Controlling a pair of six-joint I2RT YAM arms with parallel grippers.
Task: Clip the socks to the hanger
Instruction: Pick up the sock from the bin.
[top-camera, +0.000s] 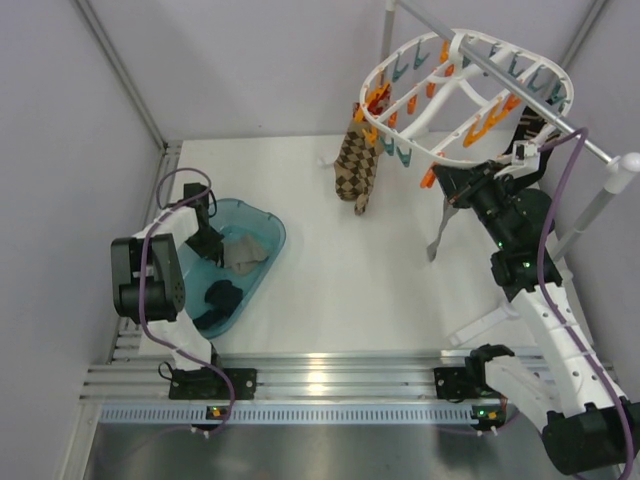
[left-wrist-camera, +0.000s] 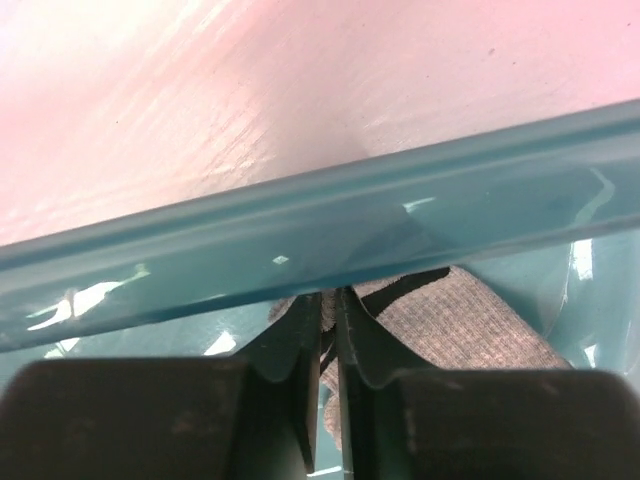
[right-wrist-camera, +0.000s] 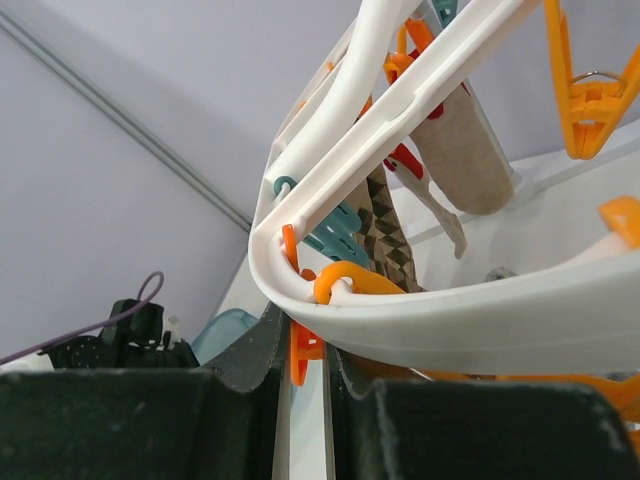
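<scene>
Right gripper (right-wrist-camera: 305, 345) first: its fingers sit almost together, pressed close on either side of an orange peg (right-wrist-camera: 300, 362), which hangs from the near rim of the white hanger (right-wrist-camera: 450, 320). Seen from above, that ring tilts at 1 o'clock on the table (top-camera: 340, 290), slung from a metal rod (top-camera: 600, 150). The zigzag sock (top-camera: 358, 170) hangs clipped at the ring's 9 o'clock edge. A black striped sock (top-camera: 530, 128) hangs at its 3 o'clock side. A dangling grey sock (top-camera: 438, 230) droops just below the right gripper, at the ring's 6 o'clock.

Now the left gripper (left-wrist-camera: 328, 310): fingers drawn to a thin slit, tips down inside the teal tub (left-wrist-camera: 300, 220) at 9 o'clock. A knitted grey sock (left-wrist-camera: 460, 320) lies right at the tips, but I can't tell whether any fabric is pinched. A dark sock (top-camera: 222, 298) lies at 6 o'clock in the tub.
</scene>
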